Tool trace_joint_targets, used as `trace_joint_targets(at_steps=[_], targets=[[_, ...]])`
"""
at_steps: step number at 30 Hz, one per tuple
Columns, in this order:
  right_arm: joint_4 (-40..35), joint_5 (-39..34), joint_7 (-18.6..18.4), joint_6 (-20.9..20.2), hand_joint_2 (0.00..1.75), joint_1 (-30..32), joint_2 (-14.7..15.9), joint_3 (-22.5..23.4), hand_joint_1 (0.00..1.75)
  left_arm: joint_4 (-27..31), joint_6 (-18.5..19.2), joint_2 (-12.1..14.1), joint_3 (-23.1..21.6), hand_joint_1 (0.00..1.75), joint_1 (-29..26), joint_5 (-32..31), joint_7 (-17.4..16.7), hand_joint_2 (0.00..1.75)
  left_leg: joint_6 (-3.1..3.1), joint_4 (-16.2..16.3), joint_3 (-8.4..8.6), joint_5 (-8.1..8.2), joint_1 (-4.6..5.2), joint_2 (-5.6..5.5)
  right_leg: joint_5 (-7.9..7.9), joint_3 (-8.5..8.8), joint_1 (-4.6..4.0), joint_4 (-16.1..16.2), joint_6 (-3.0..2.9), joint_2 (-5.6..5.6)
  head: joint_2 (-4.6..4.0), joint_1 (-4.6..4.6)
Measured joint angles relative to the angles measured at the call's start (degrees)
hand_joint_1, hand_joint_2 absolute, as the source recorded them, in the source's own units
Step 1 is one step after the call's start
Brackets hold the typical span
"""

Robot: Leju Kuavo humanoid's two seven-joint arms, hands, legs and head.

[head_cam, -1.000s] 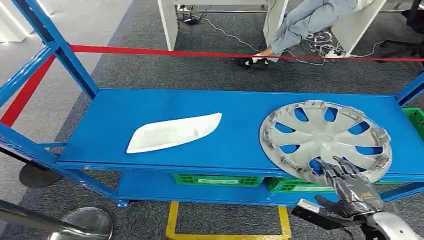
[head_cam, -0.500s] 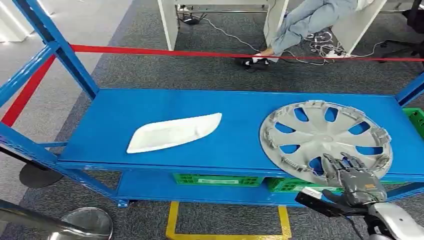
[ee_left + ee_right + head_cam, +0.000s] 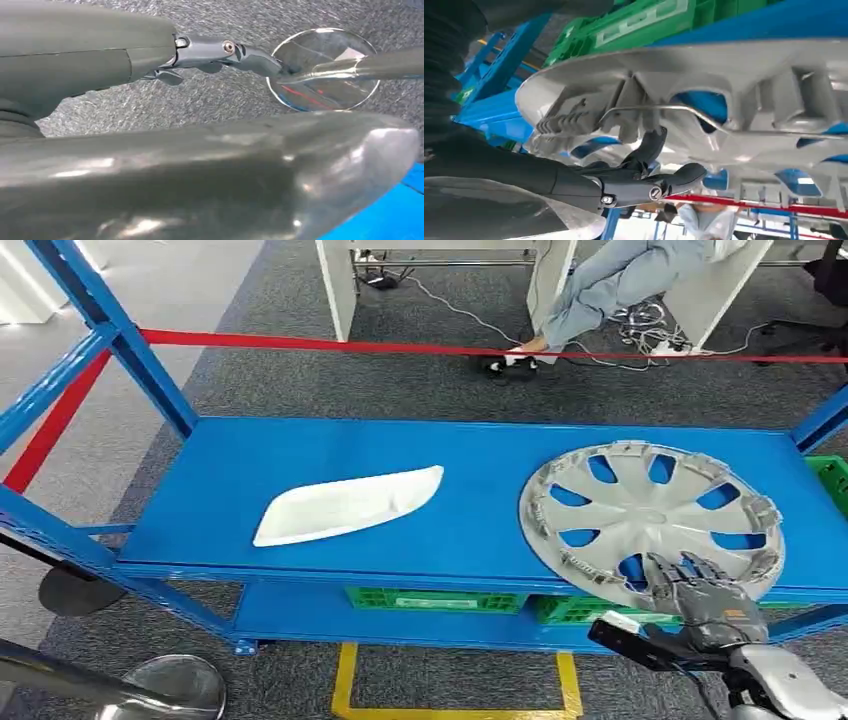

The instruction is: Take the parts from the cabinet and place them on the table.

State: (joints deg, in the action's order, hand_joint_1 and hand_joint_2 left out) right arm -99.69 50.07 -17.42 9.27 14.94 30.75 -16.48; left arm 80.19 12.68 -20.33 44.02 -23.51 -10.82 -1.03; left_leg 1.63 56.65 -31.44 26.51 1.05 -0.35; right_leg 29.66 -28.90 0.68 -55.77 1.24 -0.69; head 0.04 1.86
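A silver hubcap (image 3: 650,515) lies face down on the right of the blue shelf (image 3: 300,450), its near rim jutting over the front edge. My right hand (image 3: 708,598) reaches up from below that edge, fingers spread over the rim. In the right wrist view the dark fingers (image 3: 649,150) touch the ribbed inside of the hubcap (image 3: 724,90) without closing round it. A white elongated plastic part (image 3: 345,505) rests left of centre on the shelf. My left hand (image 3: 200,170) hangs over grey carpet, holding nothing, with its fingers apart.
Green crates (image 3: 435,598) sit on the lower shelf. Red barrier tape (image 3: 400,345) runs behind the rack, with a seated person's legs (image 3: 610,280) beyond it. A chrome stanchion base (image 3: 170,685) stands on the floor at the near left, beside yellow floor marking (image 3: 345,680).
My right hand has crept slightly right and forward along the hubcap's near rim. The hubcap and the white part have stayed put.
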Motion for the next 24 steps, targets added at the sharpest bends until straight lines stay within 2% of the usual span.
trace_joint_targets(at_steps=[4,7,8,9,21,24], targets=[[0.98,-0.09,-0.22,-0.74,1.75,-0.88,-0.33,-0.02,0.0,0.72,0.96,0.0,-0.17,0.0,-0.18,-0.9,-0.37,0.0,0.0,0.0,0.0,0.0,0.0,0.0,0.0,0.01,0.0,0.0,0.0,0.01,0.0,-0.02],[1.92,-0.09,-0.37,-2.55,1.75,-1.97,-0.59,-0.04,0.0,0.92,3.69,0.0,-0.22,0.0,-0.05,-3.04,0.19,0.0,0.03,0.0,0.0,-0.03,0.01,0.0,0.0,0.0,0.0,0.0,0.0,0.0,0.0,-0.04],[2.27,-0.09,-0.39,-2.95,1.75,-2.37,-0.7,-0.04,0.56,0.92,4.22,0.0,-0.22,0.0,0.13,-3.15,0.44,0.0,0.03,0.0,0.01,-0.03,0.0,0.0,0.0,0.01,0.0,0.0,0.0,0.0,0.0,0.0],[2.57,-0.09,-0.48,-3.64,1.75,-2.85,-0.81,-0.04,1.45,0.92,4.59,0.0,-0.22,0.0,0.33,-3.21,0.5,0.0,0.03,0.0,0.0,-0.03,0.0,0.0,-0.01,0.05,0.0,0.0,0.0,0.0,0.0,0.0],[3.27,0.02,-0.72,-4.94,1.75,-3.83,-0.98,-0.06,1.45,0.92,5.96,0.0,-0.24,0.0,0.65,-5.02,0.61,0.0,0.02,0.0,-0.01,-0.06,0.01,0.0,-0.04,0.27,0.0,-0.01,0.0,0.02,0.0,-0.02],[4.5,0.33,-0.79,-6.79,1.75,-5.99,-1.24,0.02,1.5,0.89,8.48,0.0,-0.13,0.0,1.67,-7.45,1.71,0.0,0.04,0.01,-0.02,-0.12,0.0,0.0,-0.1,0.56,0.0,-0.02,0.03,0.01,0.0,0.0]])
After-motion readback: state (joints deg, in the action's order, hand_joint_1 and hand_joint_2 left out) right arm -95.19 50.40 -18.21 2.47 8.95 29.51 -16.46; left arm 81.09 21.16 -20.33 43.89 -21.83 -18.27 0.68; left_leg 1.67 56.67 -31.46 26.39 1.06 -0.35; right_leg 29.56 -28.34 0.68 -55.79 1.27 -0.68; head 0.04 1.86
